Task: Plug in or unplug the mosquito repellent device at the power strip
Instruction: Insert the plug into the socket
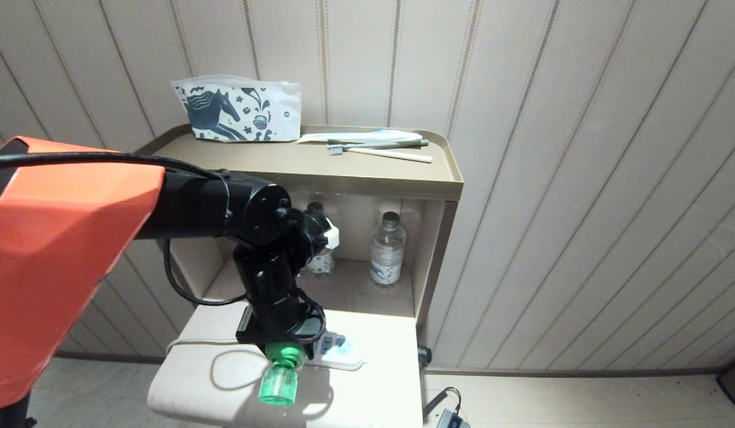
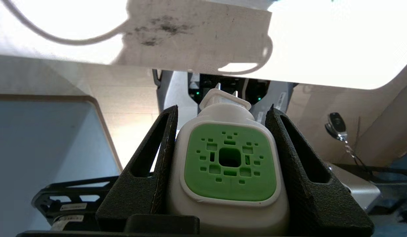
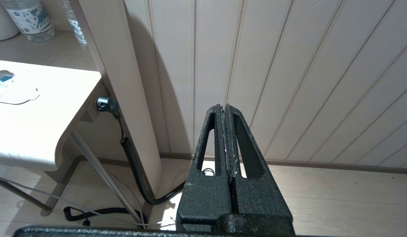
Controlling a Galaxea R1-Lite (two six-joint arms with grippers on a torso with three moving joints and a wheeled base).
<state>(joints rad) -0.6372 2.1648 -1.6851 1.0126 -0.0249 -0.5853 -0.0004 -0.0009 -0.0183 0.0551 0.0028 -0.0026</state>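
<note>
Translucent green mosquito repellent device (image 1: 279, 381)

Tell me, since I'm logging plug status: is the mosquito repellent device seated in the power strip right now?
No: the left claw holds the mosquito repellent device clear of the power strip, bottle hanging over the table.

The device (image 1: 279, 380) is a small see-through green bottle with a white cap and a bright green middle (image 2: 229, 163). It hangs tilted above the surface, not plugged in. The strip (image 1: 342, 355) is long, flat and white with blue sockets, lying just behind it.
</note>
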